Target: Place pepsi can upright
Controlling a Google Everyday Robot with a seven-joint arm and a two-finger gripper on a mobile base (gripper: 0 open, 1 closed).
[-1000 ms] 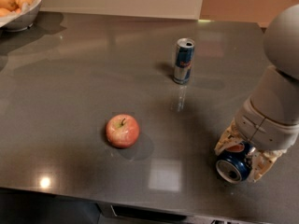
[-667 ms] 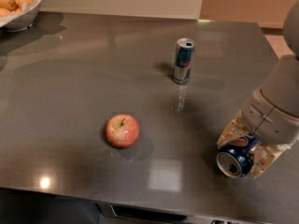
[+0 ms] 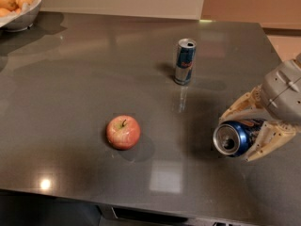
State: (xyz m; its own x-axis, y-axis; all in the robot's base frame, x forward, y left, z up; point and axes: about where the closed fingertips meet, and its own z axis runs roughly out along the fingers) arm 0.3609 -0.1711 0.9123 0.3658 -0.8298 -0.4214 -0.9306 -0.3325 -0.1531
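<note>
Pepsi can [image 3: 243,134] sideways, four o'clock on the table [image 3: 70,79]
End effector [image 3: 237,138] clamps it; next, I reckon, rotate the mouth upward, then set down

Single camera, set high over the near edge of the grey table [image 3: 70,79], faces obliquely down toward the far wall at moderate range. The gripper [image 3: 236,140] enters at near right, clasping the pepsi can [image 3: 241,133].

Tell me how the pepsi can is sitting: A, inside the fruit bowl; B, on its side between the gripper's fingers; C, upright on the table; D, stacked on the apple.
B: the pepsi can lies sideways, its open end showing, clasped by the gripper at the right side of the table.
</note>
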